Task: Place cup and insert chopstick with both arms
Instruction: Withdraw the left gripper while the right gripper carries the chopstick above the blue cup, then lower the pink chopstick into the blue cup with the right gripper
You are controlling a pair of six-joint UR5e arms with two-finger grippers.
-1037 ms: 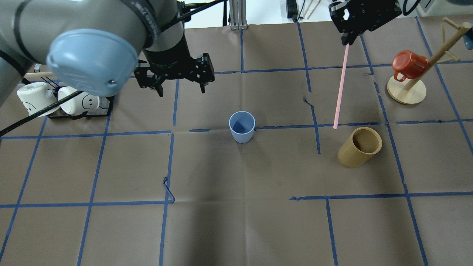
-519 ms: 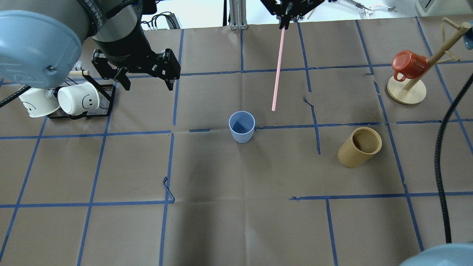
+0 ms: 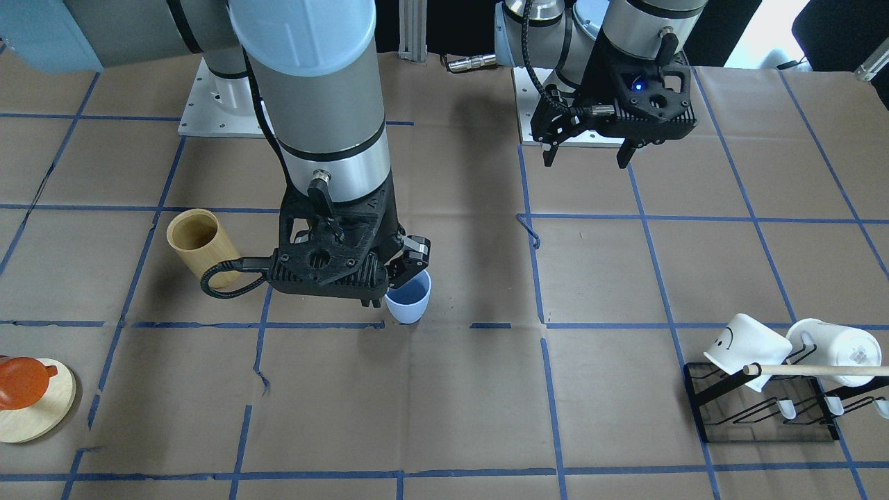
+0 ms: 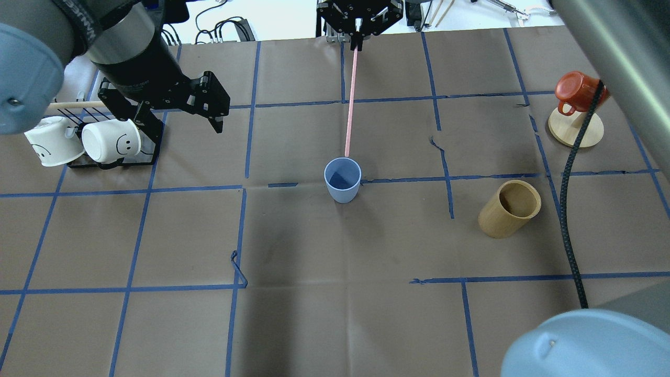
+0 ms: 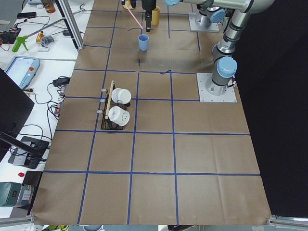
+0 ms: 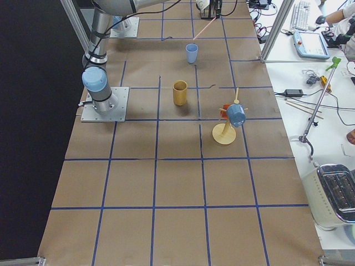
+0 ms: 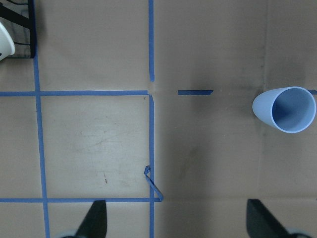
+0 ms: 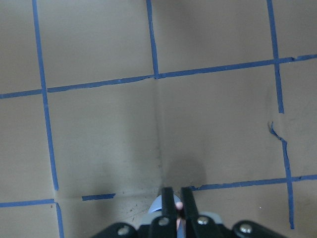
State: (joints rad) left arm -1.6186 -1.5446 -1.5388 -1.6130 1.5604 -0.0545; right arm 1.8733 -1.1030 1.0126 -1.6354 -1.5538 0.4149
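In the front-facing view the right gripper (image 3: 411, 260) hangs directly over the upright cup (image 3: 410, 303), likely to line up the drop, but hides what it holds. The left gripper (image 3: 587, 156) sits well apart, spread and empty. The overhead view reveals the chopstick (image 4: 349, 99) hanging down, its tip at the cup's far rim. The right wrist view shows fingers (image 8: 168, 198) clenched on it.

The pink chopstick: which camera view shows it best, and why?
Overhead exterior: the chopstick shows full length, from the right tool to its tip by the cup. The side views show only a small pink sliver, the right wrist its gripped end; the others show none.
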